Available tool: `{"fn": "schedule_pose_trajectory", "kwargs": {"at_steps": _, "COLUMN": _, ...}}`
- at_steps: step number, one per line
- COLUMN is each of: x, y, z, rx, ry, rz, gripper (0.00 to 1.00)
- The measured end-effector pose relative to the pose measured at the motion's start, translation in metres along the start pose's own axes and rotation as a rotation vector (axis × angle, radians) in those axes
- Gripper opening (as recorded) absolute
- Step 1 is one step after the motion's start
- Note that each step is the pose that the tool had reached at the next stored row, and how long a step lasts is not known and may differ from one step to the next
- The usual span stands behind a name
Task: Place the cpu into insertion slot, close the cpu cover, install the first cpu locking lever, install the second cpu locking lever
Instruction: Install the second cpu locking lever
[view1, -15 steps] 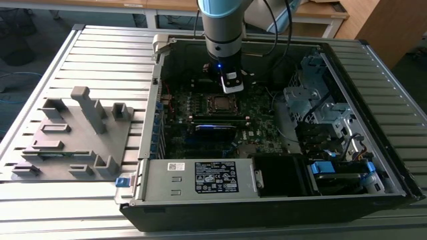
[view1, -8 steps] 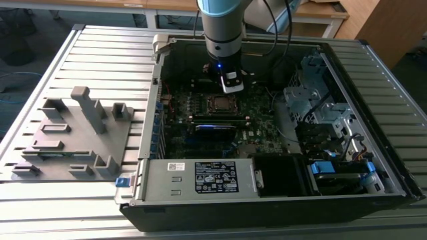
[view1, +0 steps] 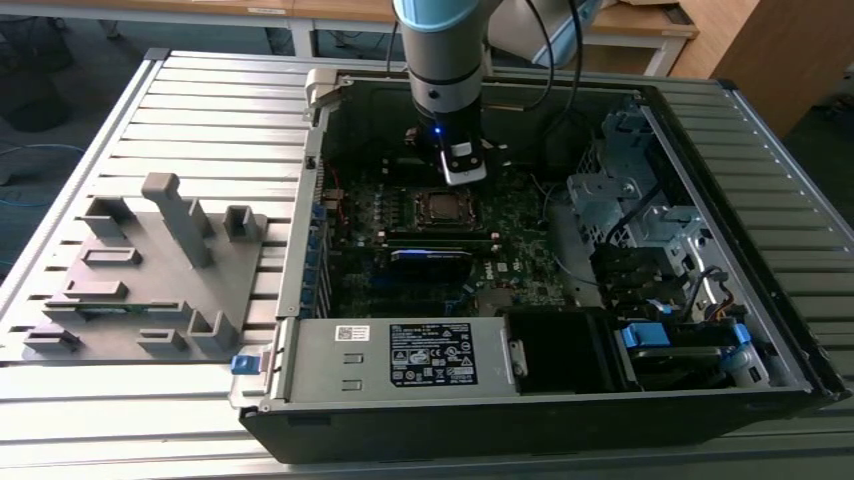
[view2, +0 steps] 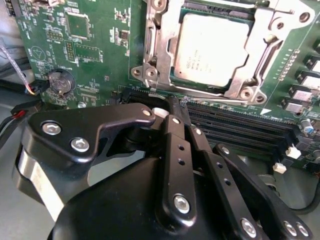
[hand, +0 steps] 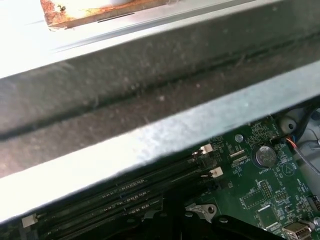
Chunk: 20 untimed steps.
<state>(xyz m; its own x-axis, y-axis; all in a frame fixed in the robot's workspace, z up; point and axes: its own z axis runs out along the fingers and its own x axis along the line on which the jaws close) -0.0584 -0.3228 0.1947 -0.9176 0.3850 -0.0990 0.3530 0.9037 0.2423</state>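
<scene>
I have the open computer case (view1: 534, 250) lying on the slatted surface (view1: 200, 110), with a grey fixture plate (view1: 134, 280) off at its nine o'clock in the exterior view. Inside it the green motherboard (view2: 90, 55) fills the floor of the case, and my arm (view1: 447, 60) comes down over it from twelve o'clock.

The tool (view2: 172, 107) hangs just above the board, its black fingers drawn together with nothing between them, at six o'clock from the socket in the second wrist view and over the long black memory slots (view2: 240, 127).

The cpu (view2: 210, 47) already lies seated in the insertion slot (view2: 172, 79). The cpu cover (view2: 270, 55) is down around it, its silver frame bordering the chip on all sides, so I judge the first two steps done.

That puts me at the locking levers. I cannot make out whether either lever is latched. My judgement is that the next move calls for a careful, low approach at the socket's edge, since the memory slots and small board parts sit close by
</scene>
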Motion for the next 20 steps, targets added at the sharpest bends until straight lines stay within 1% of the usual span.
{"fn": "schedule_pose_trajectory", "kwargs": {"at_steps": 4, "x": 0.0, "y": 0.0, "z": 0.0, "rx": 0.01, "ry": -0.0064, "rz": -0.003, "gripper": 0.1}}
{"fn": "schedule_pose_trajectory", "kwargs": {"at_steps": 10, "x": 0.0, "y": 0.0, "z": 0.0002, "rx": 0.0164, "ry": -0.0114, "rz": -0.005, "gripper": 0.1}}
{"fn": "schedule_pose_trajectory", "kwargs": {"at_steps": 14, "x": 0.0, "y": -0.0001, "z": 0.0003, "rx": 0.0264, "ry": -0.0167, "rz": -0.007, "gripper": 0.1}}
{"fn": "schedule_pose_trajectory", "kwargs": {"at_steps": 17, "x": 0.0001, "y": -0.0004, "z": 0.001, "rx": 0.029, "ry": -0.0184, "rz": -0.008, "gripper": 0.1}}
{"fn": "schedule_pose_trajectory", "kwargs": {"at_steps": 20, "x": 0.0003, "y": -0.0008, "z": 0.0025, "rx": 0.0297, "ry": -0.0193, "rz": -0.008, "gripper": 0.1}}
